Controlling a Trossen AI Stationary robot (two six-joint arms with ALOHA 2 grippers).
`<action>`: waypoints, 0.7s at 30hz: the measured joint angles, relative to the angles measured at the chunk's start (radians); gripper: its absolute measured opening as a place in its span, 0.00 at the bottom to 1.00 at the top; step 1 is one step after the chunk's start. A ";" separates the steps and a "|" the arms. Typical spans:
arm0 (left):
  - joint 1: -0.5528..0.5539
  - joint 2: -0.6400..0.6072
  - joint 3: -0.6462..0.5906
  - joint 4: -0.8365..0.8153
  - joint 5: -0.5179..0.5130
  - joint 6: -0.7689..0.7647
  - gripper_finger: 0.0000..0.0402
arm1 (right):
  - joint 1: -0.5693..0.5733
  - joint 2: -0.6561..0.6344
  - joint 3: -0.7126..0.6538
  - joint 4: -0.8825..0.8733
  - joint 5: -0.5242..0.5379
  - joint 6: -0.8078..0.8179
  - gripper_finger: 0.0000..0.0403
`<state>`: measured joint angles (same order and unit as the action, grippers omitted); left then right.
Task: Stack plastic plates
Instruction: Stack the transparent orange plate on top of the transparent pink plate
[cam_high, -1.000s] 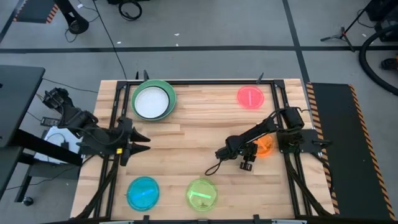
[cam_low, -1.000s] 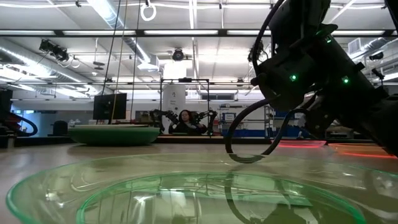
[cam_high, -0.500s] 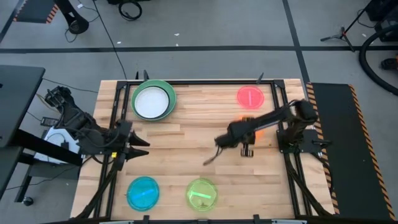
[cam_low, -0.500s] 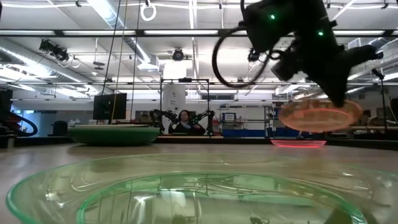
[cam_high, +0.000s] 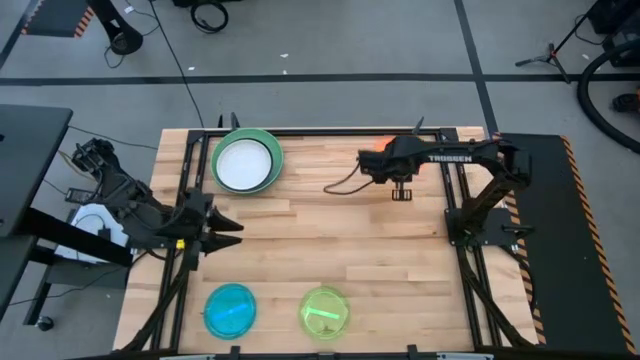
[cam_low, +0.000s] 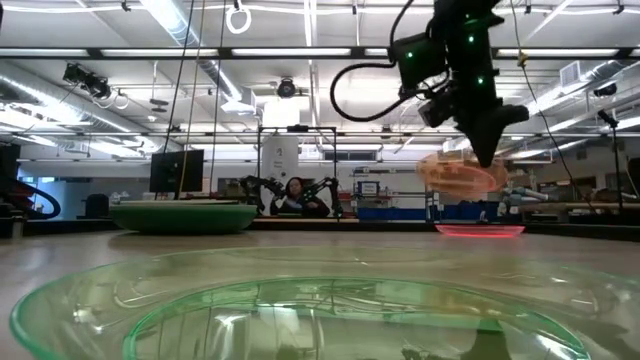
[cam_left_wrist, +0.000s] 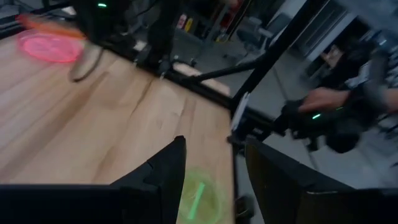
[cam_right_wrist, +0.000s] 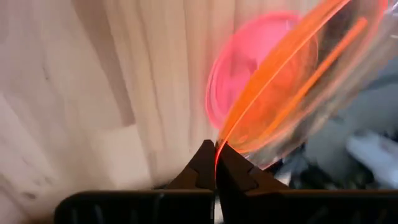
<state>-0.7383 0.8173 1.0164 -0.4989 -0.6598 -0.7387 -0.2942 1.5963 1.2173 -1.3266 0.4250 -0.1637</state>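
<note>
My right gripper (cam_low: 487, 152) is shut on the small orange plate (cam_low: 462, 175) and holds it in the air over the translucent pink plate (cam_low: 478, 229), which lies flat near the table's far right corner. In the high view my right arm covers most of the pink plate, and only a sliver of the orange plate (cam_high: 372, 153) shows. A white plate rests inside the green plates (cam_high: 245, 163) at the far left. The blue plate (cam_high: 230, 308) and the yellow-green plate (cam_high: 325, 312) lie near the near edge. My left gripper (cam_high: 228, 225) waits open at the left side. My right gripper pinches the orange plate's rim (cam_right_wrist: 217, 144) between its two fingers, only at the edge. The fingers (cam_low: 489, 140) come from above, pointing down. The plate is lifted clear and tilted, reaching out sideways from the fingers above the pink plate (cam_right_wrist: 245, 71).
Bare wood fills the table's middle (cam_high: 330, 240). Black frame rails run along the left and right sides. A cable loop (cam_high: 340, 183) hangs from my right arm. A person sits far off in the room behind the table (cam_low: 297, 190).
My right gripper, shut on the orange plate, has lifted it off the table at the right side and carried it up and toward the far edge, until it hangs over the pink plate. The plate has tipped somewhat on the way.
</note>
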 joint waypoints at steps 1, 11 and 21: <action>0.000 0.000 0.000 0.024 0.001 0.001 0.43 | -0.019 -0.005 -0.013 0.028 -0.016 -0.052 0.02; -0.056 0.051 0.000 0.313 0.043 0.221 0.43 | -0.178 -0.007 -0.245 0.290 0.064 -0.377 0.02; -0.065 0.079 -0.001 0.007 0.082 -0.205 0.43 | -0.234 -0.007 -0.399 0.477 0.106 -0.476 0.05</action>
<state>-0.8030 0.8967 1.0157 -0.4918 -0.5779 -0.9438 -0.5279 1.5898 0.8188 -0.8496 0.5307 -0.6399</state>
